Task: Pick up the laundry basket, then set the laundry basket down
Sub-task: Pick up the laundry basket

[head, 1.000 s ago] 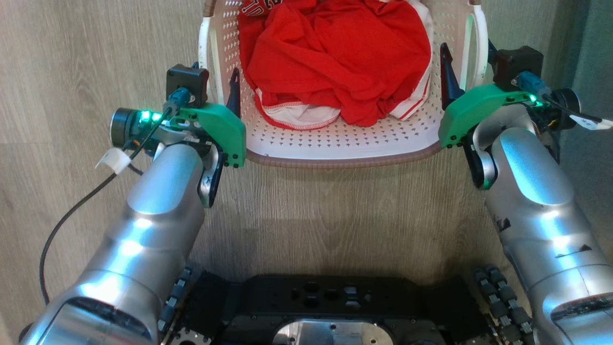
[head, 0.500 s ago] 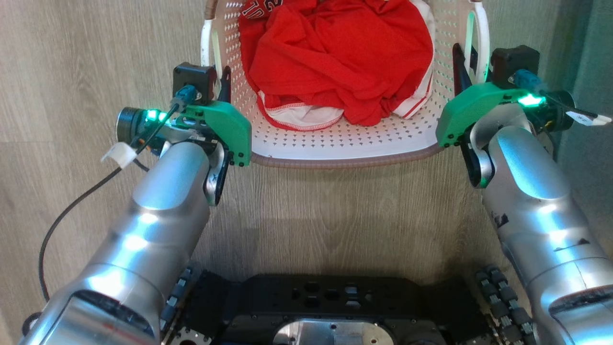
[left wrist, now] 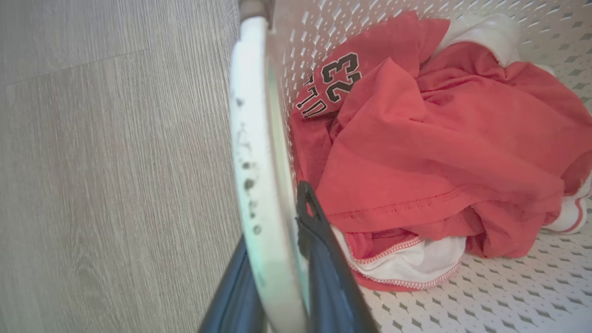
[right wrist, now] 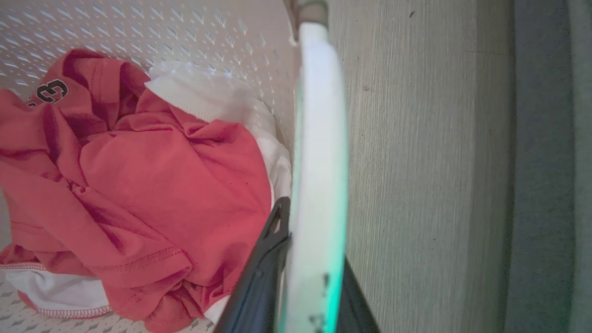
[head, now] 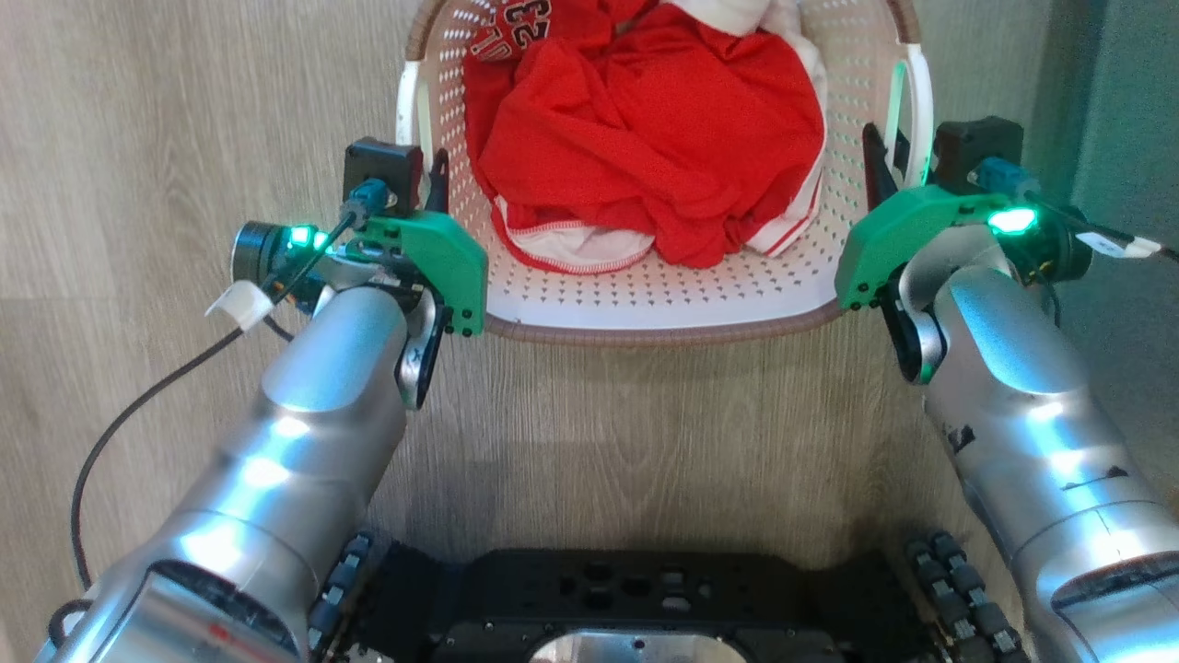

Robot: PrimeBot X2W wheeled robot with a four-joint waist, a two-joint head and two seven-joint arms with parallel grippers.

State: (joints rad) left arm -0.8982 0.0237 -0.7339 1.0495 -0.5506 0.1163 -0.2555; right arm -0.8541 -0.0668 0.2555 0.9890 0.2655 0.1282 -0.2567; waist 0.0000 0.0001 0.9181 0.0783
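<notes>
In the head view, at the left of the frame, our left gripper [head: 428, 175] sits against the left side of the basket [head: 663, 327]. One dark finger shows just inside the white left handle [head: 405, 101]. In our left wrist view the two fingers [left wrist: 319, 259] straddle that handle [left wrist: 254, 138], one on each side and touching it, so this gripper [left wrist: 277, 240] is pinching the basket's handle.

The basket fills the upper middle of the head frame, between our two grippers, over the wood floor [head: 138, 138]. We cannot tell whether it touches the floor. A crumpled red shirt [head: 645, 138] with white trim lies inside it.

At the right of the frame, our right gripper [head: 889, 161] meets the right handle [head: 916, 101], which is tinted green by the wrist light. In our right wrist view its fingers [right wrist: 263, 277] clasp that handle [right wrist: 319, 115] from both sides, the inner one lying beside the shirt [right wrist: 162, 185].
</notes>
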